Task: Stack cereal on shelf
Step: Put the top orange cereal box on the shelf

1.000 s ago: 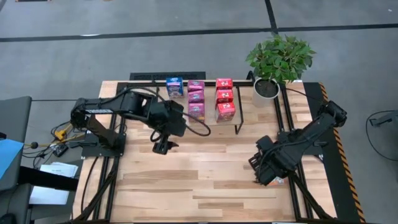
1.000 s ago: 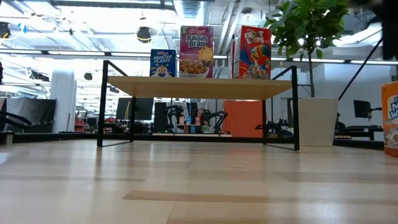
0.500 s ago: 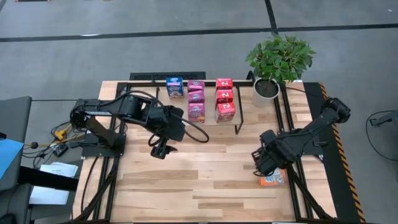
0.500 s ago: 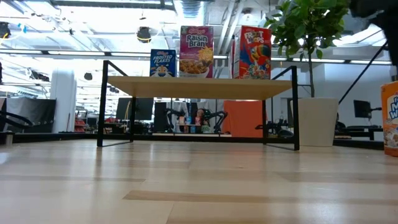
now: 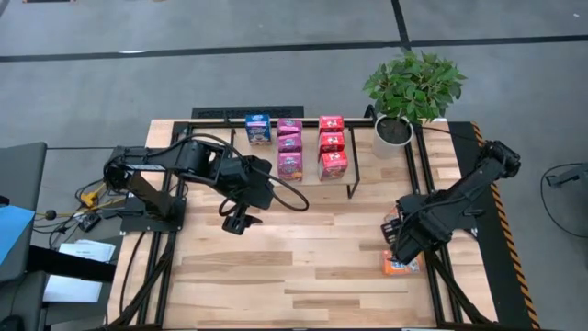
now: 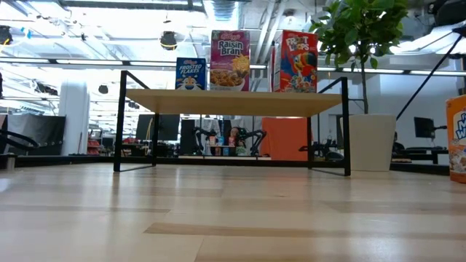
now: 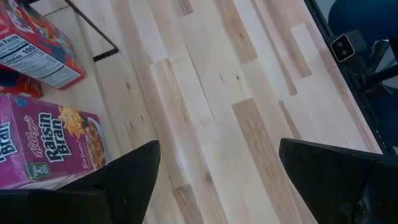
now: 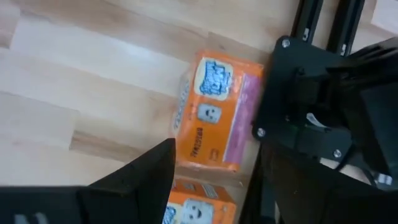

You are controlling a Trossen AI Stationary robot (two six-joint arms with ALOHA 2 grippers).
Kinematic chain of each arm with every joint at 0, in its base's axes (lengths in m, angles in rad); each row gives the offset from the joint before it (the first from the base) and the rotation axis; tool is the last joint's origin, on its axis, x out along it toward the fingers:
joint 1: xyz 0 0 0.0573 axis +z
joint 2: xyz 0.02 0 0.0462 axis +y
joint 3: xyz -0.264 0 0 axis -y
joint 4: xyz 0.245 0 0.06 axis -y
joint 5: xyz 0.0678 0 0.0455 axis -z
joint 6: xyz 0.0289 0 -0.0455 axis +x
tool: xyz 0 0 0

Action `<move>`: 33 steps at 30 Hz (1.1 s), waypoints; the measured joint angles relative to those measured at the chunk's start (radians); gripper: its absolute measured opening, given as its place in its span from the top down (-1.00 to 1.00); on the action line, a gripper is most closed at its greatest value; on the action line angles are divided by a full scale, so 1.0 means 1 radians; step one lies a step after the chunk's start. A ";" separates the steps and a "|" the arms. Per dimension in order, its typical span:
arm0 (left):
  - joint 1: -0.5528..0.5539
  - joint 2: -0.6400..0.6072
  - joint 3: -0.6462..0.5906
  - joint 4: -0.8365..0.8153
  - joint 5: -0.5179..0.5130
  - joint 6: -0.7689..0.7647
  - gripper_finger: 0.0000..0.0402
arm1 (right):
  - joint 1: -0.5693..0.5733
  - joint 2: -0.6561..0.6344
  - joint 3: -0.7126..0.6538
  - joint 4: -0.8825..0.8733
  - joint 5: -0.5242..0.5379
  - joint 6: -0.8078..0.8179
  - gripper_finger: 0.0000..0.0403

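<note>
While wide bare wood runs down the middle of the table (image 5: 276, 267), crowded only along the far edge and the right rim. On the shelf (image 5: 303, 124) at the far side: one blue box (image 5: 258, 127), a row of pink boxes (image 5: 289, 145), a row of red boxes (image 5: 332, 147). Beside the shelf's right end, touching nothing, a potted plant (image 5: 411, 87). At the right rim, hard against the black frame, orange boxes (image 5: 401, 265), two showing in the right wrist view. Above them the right gripper (image 5: 401, 241), fingers partly open, empty. In front of the shelf, left of centre, the left gripper (image 5: 237, 219), spread wide and holding nothing, clear floor of wood all round it. Seen level from the table, open space under the shelf's board, bright office beyond with ceiling ducts and desks.
</note>
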 joint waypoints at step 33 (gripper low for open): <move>0.000 0.000 0.000 0.025 0.001 -0.026 -0.59 | 0.027 0.107 -0.066 0.085 0.028 0.057 -0.15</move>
